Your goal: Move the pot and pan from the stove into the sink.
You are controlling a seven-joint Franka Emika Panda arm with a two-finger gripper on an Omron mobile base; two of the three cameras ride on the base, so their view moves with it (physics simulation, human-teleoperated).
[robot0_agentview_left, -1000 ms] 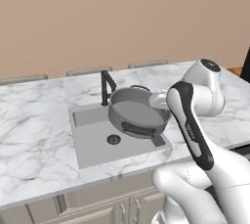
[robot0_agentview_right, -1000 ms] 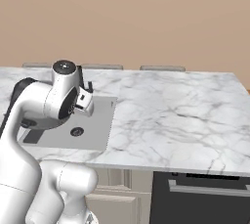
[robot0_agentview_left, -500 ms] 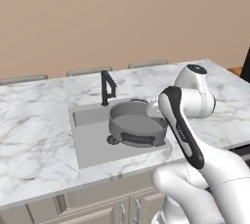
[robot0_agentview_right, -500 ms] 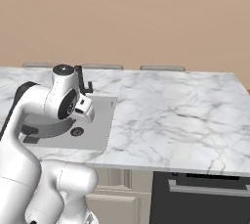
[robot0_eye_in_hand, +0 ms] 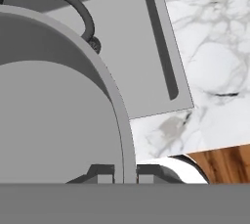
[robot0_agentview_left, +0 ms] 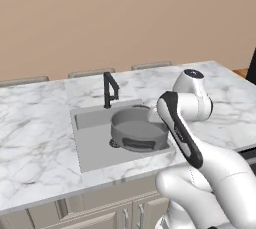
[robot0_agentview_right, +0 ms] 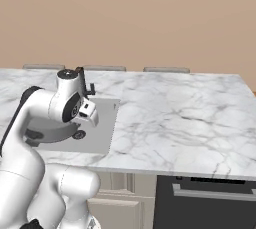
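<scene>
White marble worktop (robot0_agentview_left: 35, 123) surrounds the rectangular steel sink (robot0_agentview_left: 92, 145); inside, the round grey pot (robot0_agentview_left: 137, 129) rests on the bottom, the gripper (robot0_eye_in_hand: 125, 174) clamped on its rim

We see the scene from two base cameras set behind the arm, both looking forward and down over the marble worktop (robot0_agentview_left: 35, 123). The left one faces the sink (robot0_agentview_left: 92, 145) squarely; the right one takes it from the other side, at the worktop's left end. Both share the sink and faucet (robot0_agentview_left: 109, 89). Our hand camera sits very close above the pot (robot0_eye_in_hand: 53, 105) rim, looking into the basin.
</scene>
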